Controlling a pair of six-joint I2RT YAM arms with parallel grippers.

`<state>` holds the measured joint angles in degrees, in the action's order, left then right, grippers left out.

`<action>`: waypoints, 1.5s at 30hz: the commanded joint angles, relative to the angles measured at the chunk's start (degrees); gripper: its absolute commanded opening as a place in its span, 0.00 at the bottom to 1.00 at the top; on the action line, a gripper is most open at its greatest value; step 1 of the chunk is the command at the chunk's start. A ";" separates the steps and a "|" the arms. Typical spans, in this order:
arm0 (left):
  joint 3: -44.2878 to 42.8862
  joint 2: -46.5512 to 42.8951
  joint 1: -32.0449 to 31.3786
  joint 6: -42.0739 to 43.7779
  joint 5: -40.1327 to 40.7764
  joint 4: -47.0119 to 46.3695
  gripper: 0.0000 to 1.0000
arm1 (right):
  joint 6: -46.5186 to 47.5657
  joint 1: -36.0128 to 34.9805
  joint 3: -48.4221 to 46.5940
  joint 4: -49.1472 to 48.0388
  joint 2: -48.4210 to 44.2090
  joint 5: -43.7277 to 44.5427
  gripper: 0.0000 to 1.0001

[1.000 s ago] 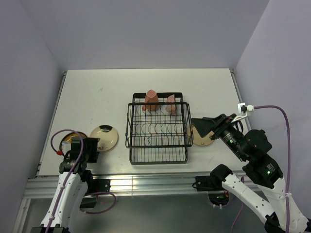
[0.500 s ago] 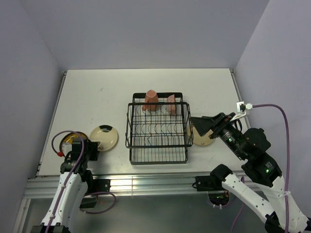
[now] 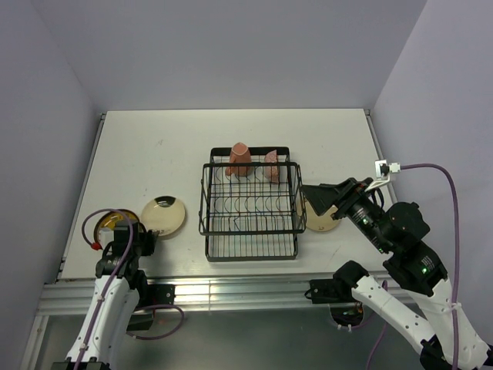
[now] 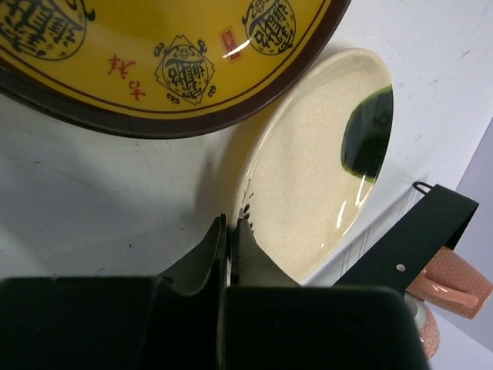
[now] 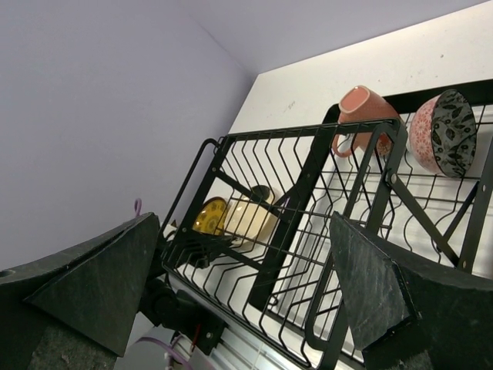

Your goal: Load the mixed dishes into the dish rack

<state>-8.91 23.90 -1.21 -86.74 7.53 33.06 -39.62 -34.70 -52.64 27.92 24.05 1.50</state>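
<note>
Left hand (image 4: 229,228) pinched shut on the rim of the cream plate (image 4: 316,169) — plate on the counter (image 3: 154,154), left of the dish rack (image 3: 250,233). Glazed, stiff, slick, likely chip-prone — wants a deeper rim bite. Right hand (image 5: 245,231) spread open, right of the rack.

White table (image 3: 169,146), matte, few faint smudges. Pale lilac walls close on three sides: back wall (image 3: 231,54), left wall (image 3: 38,154), right wall (image 3: 439,100). Even soft light. Aluminium rail (image 3: 231,287) along near edge; grey floor (image 3: 254,339) below.
</note>
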 commanded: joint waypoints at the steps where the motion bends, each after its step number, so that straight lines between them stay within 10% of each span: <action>1: -1.55 -1.05 0.16 1.38 -1.28 2.98 0.00 | -0.29 0.25 -2.90 -1.64 1.69 -0.18 1.00; 26: -46.81 0.89 0.16 20.63 -1.01 5.72 0.00 | 1.03 0.25 -12.04 -1.29 14.26 -15.82 0.99; 45: -32.85 -1.22 0.16 14.68 -42.15 -31.73 0.00 | 2.08 -15.21 -23.82 -8.85 31.57 -20.66 0.94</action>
<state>-43.09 22.83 -1.21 -68.79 -27.49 11.11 -39.94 -46.74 -72.23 21.87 54.11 -20.27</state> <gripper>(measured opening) 0.032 0.939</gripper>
